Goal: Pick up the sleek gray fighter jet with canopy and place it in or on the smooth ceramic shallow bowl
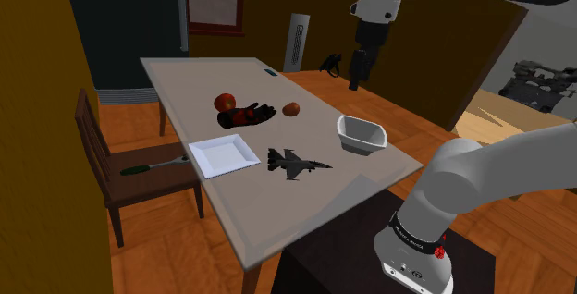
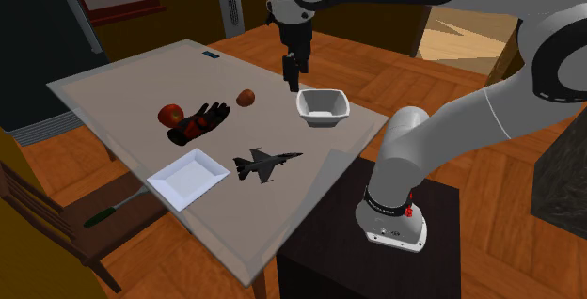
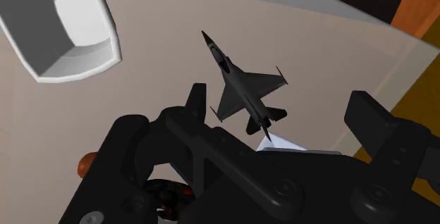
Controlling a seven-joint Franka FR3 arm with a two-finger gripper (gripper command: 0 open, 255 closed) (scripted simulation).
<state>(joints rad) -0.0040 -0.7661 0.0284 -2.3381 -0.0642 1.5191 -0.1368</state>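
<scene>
Claw [image 1: 356, 68]: hung high above the worktop [image 1: 203, 79], fingers [image 3: 367, 113] spread wide apart, clamped on nothing. Sat over the far side of the white bowl [image 1: 370, 141], about 12 o'clock from it in the shoulder view. Logged the dark grey fighter jet [image 1: 296, 163] lying flat, belly down, on the worktop: 8 o'clock from the bowl, 3 o'clock from the white square plate [image 1: 223, 154], just beside that plate but apart from it. Logged a black-and-red glove [image 1: 248, 114] at 11 o'clock from the jet, well clear. In the wrist view, caught the jet framed between the two fingers, far beneath, untouched. Judged light, stiff, hard-skinned, likely slick; thin wingtips, nose and tail fins probably fragile and poor to pinch. Judged best hold: across the narrow fuselage near the canopy, just ahead of the wings, jaws square to the body line. Needed a descent and a wrist turn first. Bowl empty, open upward; expected an easy drop.
</scene>
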